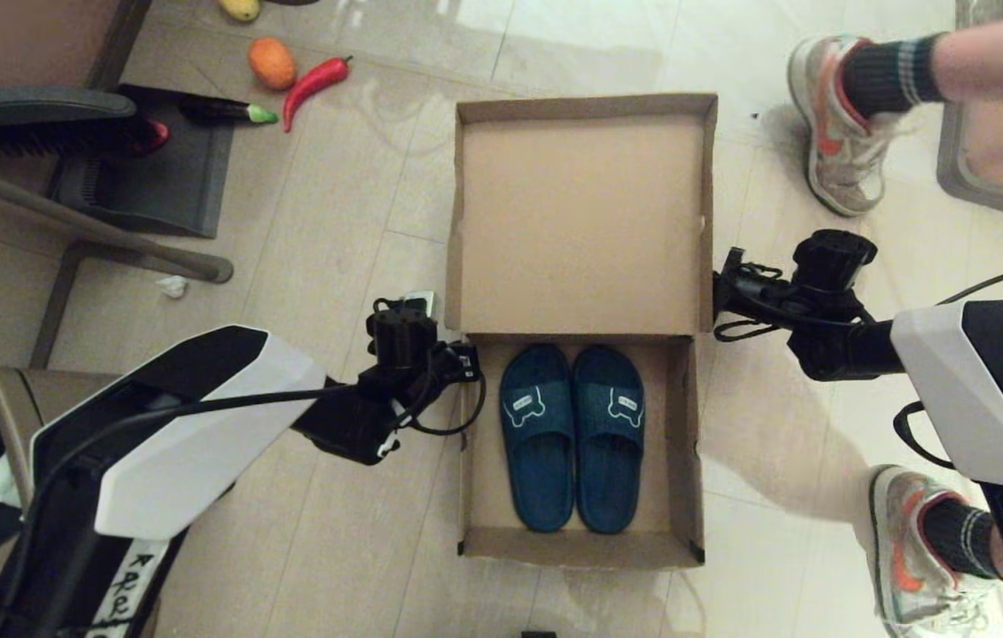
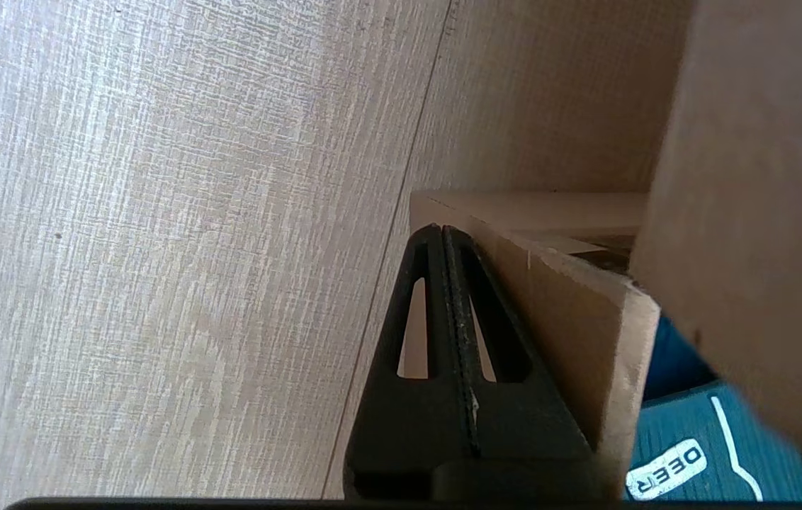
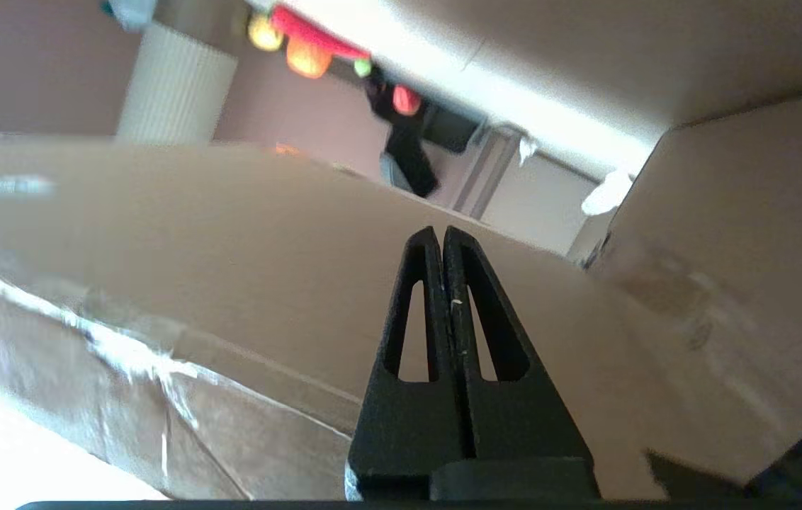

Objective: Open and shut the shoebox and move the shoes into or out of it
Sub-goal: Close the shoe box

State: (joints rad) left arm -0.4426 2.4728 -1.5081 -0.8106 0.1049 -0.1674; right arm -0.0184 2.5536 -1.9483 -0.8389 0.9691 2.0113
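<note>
Pale wood-look floor (image 1: 333,266) carries the shoebox (image 1: 683,443), whose tray lies nearest the robot with the shoes (image 1: 572,434) side by side inside, toes toward the hinge, and the lid (image 1: 579,221) folded flat open beyond them. Left tool (image 2: 441,234), fingers pressed together and empty, sits just outside the tray's left wall near the hinge, while the right tool (image 3: 441,234), likewise closed on nothing, is beside the lid's right edge. If closing comes next, I judge both tools should slip under the lid's side edges and lift evenly so it swings without dragging the tray.
</note>
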